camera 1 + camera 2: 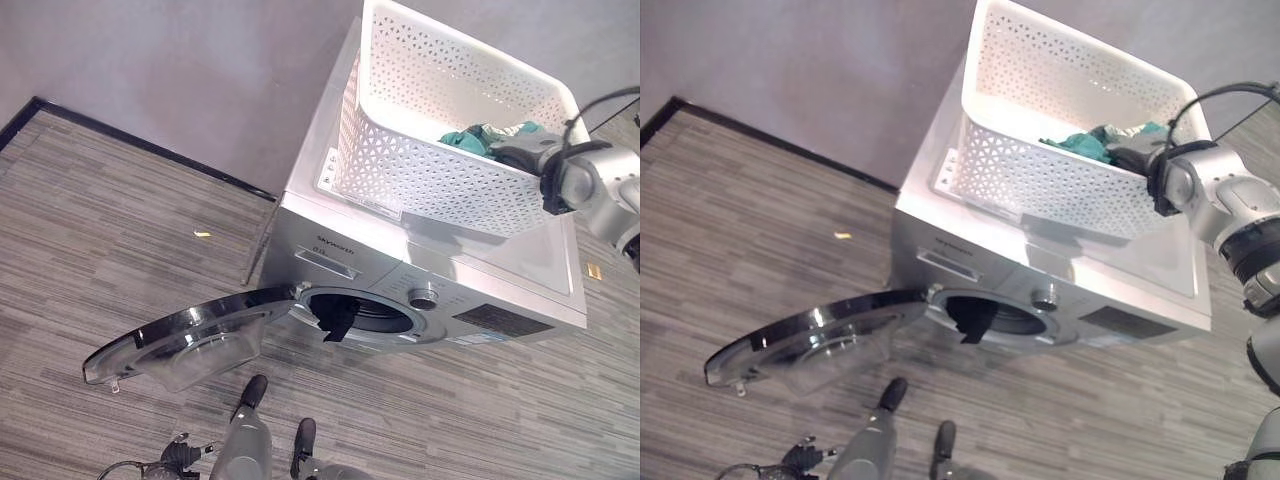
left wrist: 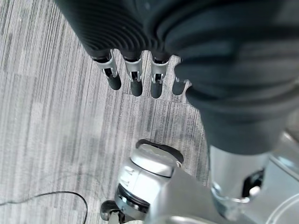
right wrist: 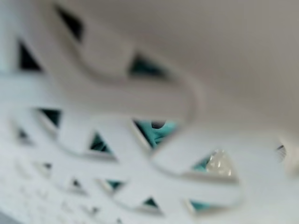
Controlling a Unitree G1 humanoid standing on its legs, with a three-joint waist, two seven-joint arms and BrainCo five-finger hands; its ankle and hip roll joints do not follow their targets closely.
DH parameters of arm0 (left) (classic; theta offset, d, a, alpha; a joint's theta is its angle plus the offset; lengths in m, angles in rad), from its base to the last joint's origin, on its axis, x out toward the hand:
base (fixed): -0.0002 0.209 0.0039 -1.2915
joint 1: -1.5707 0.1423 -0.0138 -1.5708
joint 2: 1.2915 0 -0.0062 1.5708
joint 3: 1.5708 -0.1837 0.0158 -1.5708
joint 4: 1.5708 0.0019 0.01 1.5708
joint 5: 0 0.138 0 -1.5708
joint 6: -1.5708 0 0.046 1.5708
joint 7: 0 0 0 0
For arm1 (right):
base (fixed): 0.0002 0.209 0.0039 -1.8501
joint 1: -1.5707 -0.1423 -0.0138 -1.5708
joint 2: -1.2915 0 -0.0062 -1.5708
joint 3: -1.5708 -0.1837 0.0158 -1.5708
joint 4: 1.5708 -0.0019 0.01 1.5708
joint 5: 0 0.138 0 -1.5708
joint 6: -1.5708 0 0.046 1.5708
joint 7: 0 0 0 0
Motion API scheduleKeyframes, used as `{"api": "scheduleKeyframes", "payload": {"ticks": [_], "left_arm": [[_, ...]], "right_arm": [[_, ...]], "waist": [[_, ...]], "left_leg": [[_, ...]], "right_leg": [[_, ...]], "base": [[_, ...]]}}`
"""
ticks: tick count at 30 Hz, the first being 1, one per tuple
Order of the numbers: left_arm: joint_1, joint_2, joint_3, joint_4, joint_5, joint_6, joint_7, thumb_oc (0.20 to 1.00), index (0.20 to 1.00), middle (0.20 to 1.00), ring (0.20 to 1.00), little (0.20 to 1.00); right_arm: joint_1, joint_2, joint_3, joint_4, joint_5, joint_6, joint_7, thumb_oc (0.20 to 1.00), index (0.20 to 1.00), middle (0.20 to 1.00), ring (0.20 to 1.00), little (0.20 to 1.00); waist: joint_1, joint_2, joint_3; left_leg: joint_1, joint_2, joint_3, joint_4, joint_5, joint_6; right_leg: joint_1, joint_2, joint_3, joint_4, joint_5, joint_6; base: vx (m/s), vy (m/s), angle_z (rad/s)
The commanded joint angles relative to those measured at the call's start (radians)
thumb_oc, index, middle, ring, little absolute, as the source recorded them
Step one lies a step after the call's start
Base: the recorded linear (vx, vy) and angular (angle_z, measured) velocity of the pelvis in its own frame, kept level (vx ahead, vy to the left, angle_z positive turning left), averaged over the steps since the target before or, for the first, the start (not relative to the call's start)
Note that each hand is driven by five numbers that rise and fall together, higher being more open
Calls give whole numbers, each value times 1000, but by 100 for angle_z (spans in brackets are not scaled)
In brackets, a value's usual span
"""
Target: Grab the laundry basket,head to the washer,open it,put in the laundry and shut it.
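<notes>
Landmark: the washer [image 1: 420,270], a grey box against the wall.
Door: the washer door [image 1: 185,340] is swung wide open, low on the left of the washer front, so the round hole [image 1: 365,315] is clear to use.
Dark cloth: a dark cloth [image 1: 337,318] hangs over the lip of the hole at the washer front.
Left hand: the left hand [image 2: 135,77] hangs over the floor [image 1: 120,230], down in front of the washer. Its fingers are straight and loose and it holds nothing.
Basket: the white laundry basket [image 1: 440,120] sits on top of the washer, tipped a bit.
Laundry: teal and pale clothes [image 1: 1080,142] lie inside the basket, at its right end, above the washer.
Right hand: the right hand [image 1: 1130,152] reaches into the basket's right end, by the clothes. I cannot tell what its fingers are doing; the basket wall hides them.
Step now: I think it is getting clothes out of the basket.
How to do it well: grab a good bunch, lift it over the basket wall, bring it down to the hole, and push it all the way in so nothing hangs out.
</notes>
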State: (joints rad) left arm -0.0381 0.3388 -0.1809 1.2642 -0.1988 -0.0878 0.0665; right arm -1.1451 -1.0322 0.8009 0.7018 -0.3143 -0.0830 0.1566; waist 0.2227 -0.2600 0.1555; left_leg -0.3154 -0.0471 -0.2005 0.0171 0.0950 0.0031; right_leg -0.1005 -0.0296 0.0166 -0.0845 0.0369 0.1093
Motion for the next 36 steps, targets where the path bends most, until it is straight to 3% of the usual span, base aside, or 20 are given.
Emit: {"api": "scheduleKeyframes", "payload": {"ticks": [1, 2, 4, 6, 7, 9, 12, 13, 17, 20, 26, 30, 33, 36], "left_arm": [[-21, -2, -37, 45, -3, -17, 20, 1000, 1000, 1000, 1000, 1000], [-21, 0, -38, 46, -3, -17, 20, 1000, 1000, 1000, 1000, 1000], [-26, -3, -55, 42, 18, -17, 30, 1000, 1000, 1000, 1000, 1000], [-26, -4, -57, 43, 25, -16, 35, 1000, 1000, 1000, 1000, 1000], [-28, -7, -75, 42, 41, -15, 46, 1000, 1000, 1000, 1000, 1000], [-29, -6, -77, 48, 45, -13, 62, 1000, 1000, 1000, 1000, 1000], [-22, -4, -75, 46, 42, -11, 72, 1000, 1000, 1000, 1000, 1000], [-17, -10, -77, 55, 33, -7, 82, 1000, 1000, 1000, 1000, 1000], [-2, -11, -63, 52, -9, -8, 95, 1000, 1000, 1000, 1000, 1000], [-1, -16, -74, 51, -38, -7, 118, 1000, 1000, 1000, 1000, 1000], [-7, -19, -117, 26, -52, -2, 141, 1000, 1000, 1000, 1000, 1000], [-12, 14, -175, -131, -114, -27, 132, 1000, 1000, 1000, 1000, 1000], [-9, 47, -216, -252, -121, -24, 115, 1000, 1000, 1000, 1000, 1000], [17, 157, -246, -561, -245, -27, 24, 1000, 1000, 1000, 1000, 1000]], "right_arm": [[-20, 35, -153, 80, 221, 23, -190, 200, 200, 200, 200, 200], [-15, 34, -158, 78, 221, 23, -191, 200, 200, 200, 200, 200], [-4, 75, -334, 86, 341, 18, -306, 200, 200, 200, 200, 200], [-5, 83, -383, 89, 388, 13, -345, 200, 200, 200, 200, 200], [3, 133, -476, 115, 486, -19, -416, 200, 200, 200, 200, 200], [-11, 173, -543, 104, 608, -57, -456, 200, 200, 200, 200, 200], [-16, 198, -569, 91, 688, -74, -457, 200, 200, 200, 200, 200], [-26, 252, -610, 74, 799, -113, -482, 200, 200, 200, 200, 200], [-42, 310, -623, 44, 911, -144, -473, 200, 200, 200, 200, 200], [-101, 416, -674, 35, 1078, -215, -514, 200, 200, 200, 200, 200], [-198, 521, -720, 8, 1175, -284, -584, 200, 200, 200, 200, 200], [-310, 565, -741, 19, 1226, -337, -630, 200, 200, 200, 200, 200], [-377, 555, -732, 64, 1240, -337, -638, 200, 200, 200, 200, 200], [-502, 528, -667, 175, 1275, -313, -625, 200, 200, 200, 200, 200]], "waist": [[22, 11, 3], [24, 9, 3], [25, 29, -17], [25, 35, -24], [34, 46, -35], [36, 57, -55], [34, 64, -66], [34, 72, -78], [30, 78, -95], [32, 88, -118], [35, 100, -151], [54, 116, -185], [64, 121, -196], [90, 133, -218]], "left_leg": [[23, -7, -82, -73, -17, 13], [24, -7, -82, -73, -17, 13], [35, -8, -82, -75, -23, 18], [37, -8, -82, -75, -23, 20], [44, -13, -89, -75, -26, 22], [58, -17, -87, -80, -27, 23], [65, -16, -85, -81, -28, 22], [73, -13, -79, -82, -29, 23], [89, -11, -68, -83, -33, 23], [110, -8, -61, -85, -36, 23], [133, -13, -64, -87, -40, 22], [149, -24, -81, -87, -39, 19], [154, -30, -96, -87, -37, 15], [148, -40, -117, -82, -22, 10]], "right_leg": [[91, -86, -25, 39, 74, 74], [92, -86, -26, 39, 74, 74], [100, -87, -31, 35, 47, 70], [104, -89, -33, 35, 44, 70], [113, -90, -44, 32, 29, 67], [122, -93, -50, 30, 22, 66], [127, -94, -53, 26, 15, 63], [132, -95, -56, 22, 8, 63], [139, -97, -53, 19, 11, 62], [151, -96, -45, 21, 6, 58], [170, -96, -49, 24, -11, 55], [193, -101, -72, 27, -24, 54], [203, -100, -91, 26, -37, 53], [213, -103, -121, 26, -34, 57]], "base": [[0, 0, 0], [0, 0, 0], [0, 0, 0], [0, 0, 0], [0, 0, 0], [7, -7, 2], [1, -6, 3], [0, 0, 0], [9, -8, -6], [9, -19, -5], [11, -11, 0], [27, -19, 10], [6, -9, 17], [-34, -7, 20]]}}
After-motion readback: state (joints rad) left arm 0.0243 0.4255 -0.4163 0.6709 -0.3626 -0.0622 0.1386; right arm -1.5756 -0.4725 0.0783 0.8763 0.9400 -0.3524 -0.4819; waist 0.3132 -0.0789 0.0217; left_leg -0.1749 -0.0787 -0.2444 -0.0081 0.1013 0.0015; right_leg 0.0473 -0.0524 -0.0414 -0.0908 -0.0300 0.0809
